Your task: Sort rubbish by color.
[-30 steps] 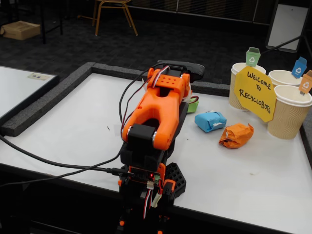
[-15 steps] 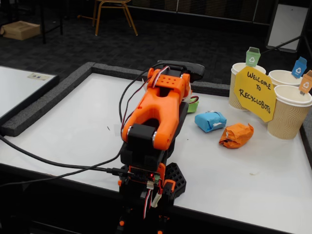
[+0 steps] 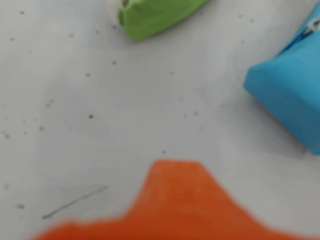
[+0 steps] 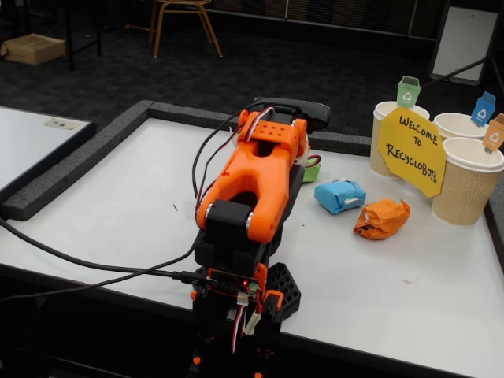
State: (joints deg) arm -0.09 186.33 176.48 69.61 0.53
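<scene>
In the fixed view the orange arm (image 4: 253, 185) stood folded at the centre of the frame, its base at the near edge of the white table (image 4: 118, 213), and its bulk hid the hand. The wrist view showed only a blurred orange part of the hand (image 3: 175, 200) rising from the bottom edge, so whether its fingers were apart or together could not be told; nothing was seen held in it.

The green lump (image 4: 313, 168) peeked out just right of the arm's upper end in the fixed view, mostly covered by it. In the wrist view the green lump (image 3: 150, 16) lay at the top edge, left of centre, resting on the table and apart from the hand. The light blue lump (image 4: 339, 195) sat right of centre in the fixed view, and at the right edge of the wrist view (image 3: 290, 90). The orange lump (image 4: 382, 218) lay just beside it, lower and further right, near but not clearly touching.

Three paper cups (image 4: 466, 179) with small coloured tags stood at the upper right, behind a yellow sign (image 4: 411, 150) reading "Welcome to Recyclobots".
</scene>
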